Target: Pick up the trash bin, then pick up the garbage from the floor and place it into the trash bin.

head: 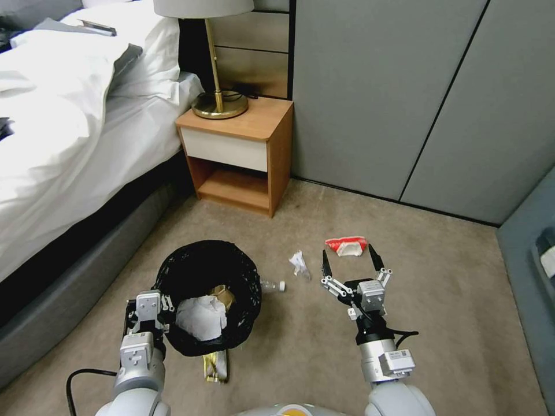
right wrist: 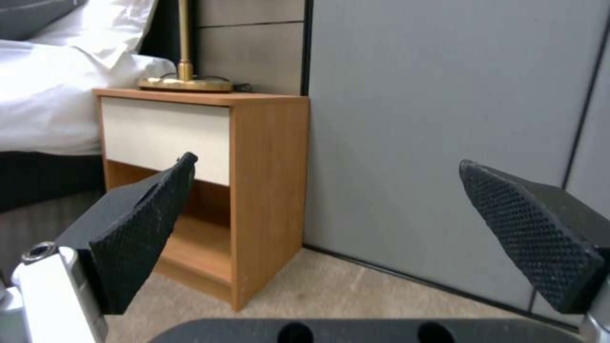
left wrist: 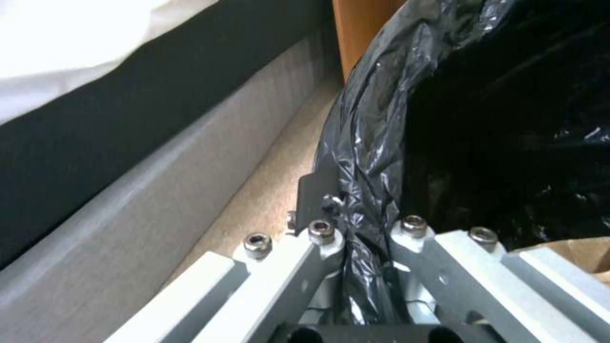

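The trash bin [head: 231, 277], lined with a crinkly black bag, is at my lower left with white tissue and tan paper inside. My left gripper [head: 155, 309] is shut on its rim; in the left wrist view the left gripper [left wrist: 346, 209] pinches the bag liner [left wrist: 369, 143]. On the floor [head: 451, 300] lie garbage pieces: a red-and-white packet [head: 347, 245], a clear plastic scrap [head: 299, 264], a small clear bottle [head: 272, 285] and a shiny gold wrapper [head: 214, 367] beside the bin's base. My right gripper [head: 350, 261] is open and holds nothing, just short of the packet.
A wooden nightstand [head: 243, 156] with a brass lamp [head: 219, 104] stands ahead beside the bed [head: 58, 144], whose grey frame [left wrist: 127, 214] runs close along the bin's left. Grey wall panels [head: 404, 98] close off the back. Open carpet lies to the right.
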Available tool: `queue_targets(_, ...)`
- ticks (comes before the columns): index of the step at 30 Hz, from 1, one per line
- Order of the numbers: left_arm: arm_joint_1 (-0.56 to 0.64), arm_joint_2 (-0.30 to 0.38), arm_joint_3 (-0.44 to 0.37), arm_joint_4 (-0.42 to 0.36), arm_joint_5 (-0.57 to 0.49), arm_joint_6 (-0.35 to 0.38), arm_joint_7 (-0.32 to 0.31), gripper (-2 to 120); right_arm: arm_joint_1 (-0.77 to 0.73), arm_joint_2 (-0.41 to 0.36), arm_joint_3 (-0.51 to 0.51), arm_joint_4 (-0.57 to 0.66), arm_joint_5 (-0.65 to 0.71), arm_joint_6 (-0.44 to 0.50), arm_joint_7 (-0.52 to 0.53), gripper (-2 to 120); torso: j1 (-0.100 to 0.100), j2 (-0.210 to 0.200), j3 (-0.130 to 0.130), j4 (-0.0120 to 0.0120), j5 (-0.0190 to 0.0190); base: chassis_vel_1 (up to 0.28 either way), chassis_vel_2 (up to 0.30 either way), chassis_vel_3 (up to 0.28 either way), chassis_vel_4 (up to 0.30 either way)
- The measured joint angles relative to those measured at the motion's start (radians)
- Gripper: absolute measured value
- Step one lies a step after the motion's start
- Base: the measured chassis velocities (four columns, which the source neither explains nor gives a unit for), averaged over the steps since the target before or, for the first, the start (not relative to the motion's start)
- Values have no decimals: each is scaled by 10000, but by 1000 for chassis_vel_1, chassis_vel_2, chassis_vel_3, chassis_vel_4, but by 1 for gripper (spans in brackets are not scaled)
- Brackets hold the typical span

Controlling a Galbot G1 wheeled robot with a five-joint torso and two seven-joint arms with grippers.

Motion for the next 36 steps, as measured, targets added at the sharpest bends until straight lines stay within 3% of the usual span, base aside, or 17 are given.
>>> queue_targets(10, 43, -15, -26, 2, -6, -32, 0, 1, 175, 73, 51, -65, -247, 291, -212, 100, 1, 0, 1, 1, 6, -157, 149, 151, -146)
queue_targets(20, 23, -8, -18, 11, -10, -34, 0, 1, 264, 63, 134, -112, -288, 441, -375, 100, 0, 0, -1, 0, 0, -5, 12, 15, -8)
queue_targets(31, 62, -27, -62, 18, -15, -44, 2, 1, 1177, -160, 428, -60, 48, -299, -325, 100, 0, 0, 0, 0, 1, 0, 0, 0, 0)
queue_targets(36, 62, -30, -54, 16, -11, -44, 3, 1, 1864, -297, 523, -158, 751, -1174, -194, 100, 1, 0, 0, 0, 1, 0, 0, 0, 0)
